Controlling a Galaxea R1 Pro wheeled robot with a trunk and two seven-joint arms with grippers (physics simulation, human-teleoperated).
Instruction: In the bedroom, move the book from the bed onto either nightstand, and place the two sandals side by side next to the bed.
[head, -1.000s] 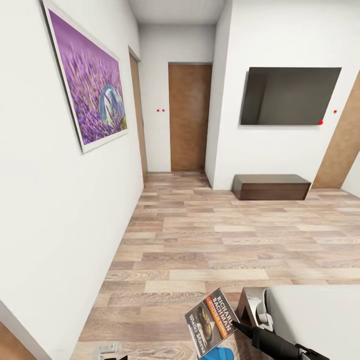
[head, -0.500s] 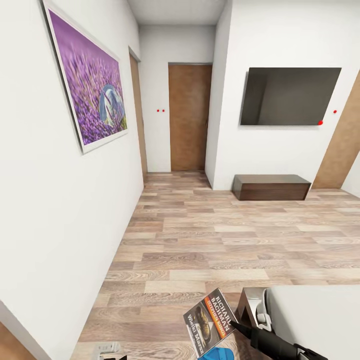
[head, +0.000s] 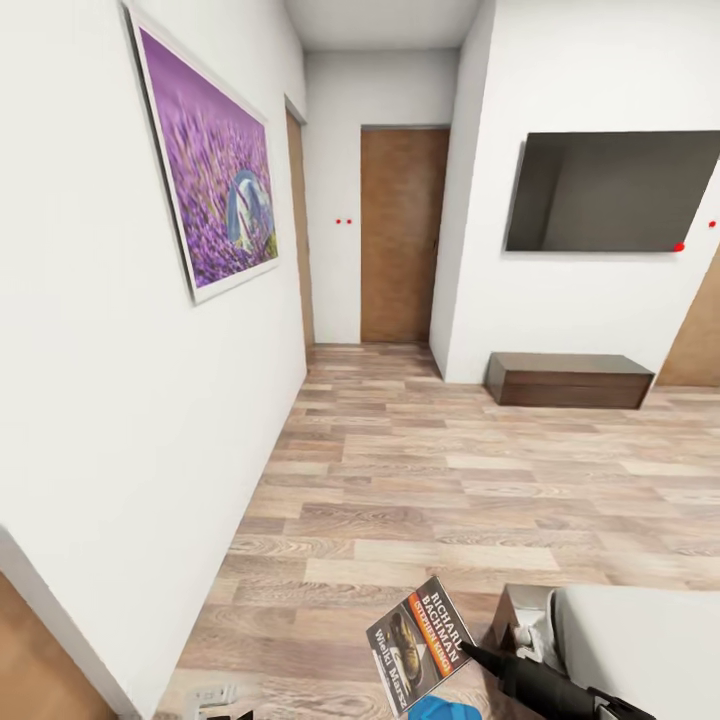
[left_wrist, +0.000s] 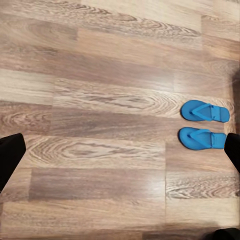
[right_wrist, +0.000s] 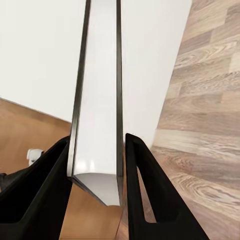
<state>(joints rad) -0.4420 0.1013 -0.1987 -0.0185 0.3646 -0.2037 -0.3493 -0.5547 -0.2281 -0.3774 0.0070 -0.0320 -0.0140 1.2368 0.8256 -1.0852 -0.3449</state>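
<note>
Two bright blue sandals (left_wrist: 204, 124) on brown wood-grain floor (left_wrist: 100, 100); dark-covered, orange-banded book (head: 420, 642); purple painting (head: 212, 165).

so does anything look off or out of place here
Nothing stands out. The right gripper pinches the book tilted above the floor, and both sandals lie flat, side by side.

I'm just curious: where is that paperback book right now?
The book is held in the right gripper, low in the head view, above the wood floor beside the bed's corner.
</note>
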